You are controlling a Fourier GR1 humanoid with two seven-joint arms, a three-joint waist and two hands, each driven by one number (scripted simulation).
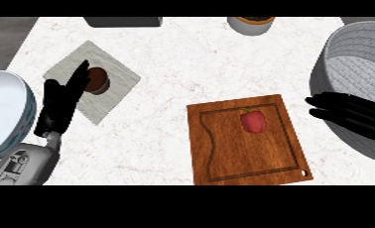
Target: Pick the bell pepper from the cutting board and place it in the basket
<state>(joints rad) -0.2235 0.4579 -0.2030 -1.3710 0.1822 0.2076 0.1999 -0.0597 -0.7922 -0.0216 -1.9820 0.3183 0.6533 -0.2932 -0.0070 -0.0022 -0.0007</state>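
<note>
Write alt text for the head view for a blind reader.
A red bell pepper lies untouched on a wooden cutting board. The open right hand is by the grey basket at right; the open left hand rests at left.

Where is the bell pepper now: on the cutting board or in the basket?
On the cutting board: the bell pepper lies inside its groove, apart from the basket.

The cutting board (242, 157) is reddish-brown wood with visible grain and a slight sheen. On it, the bell pepper (253, 121) has smooth, glossy skin. The desk (190, 53) beneath looks like white speckled stone. Right of the board, the basket (351, 48) is grey with a rough weave. Left of the board, the mat (121, 81) is matt grey.
</note>
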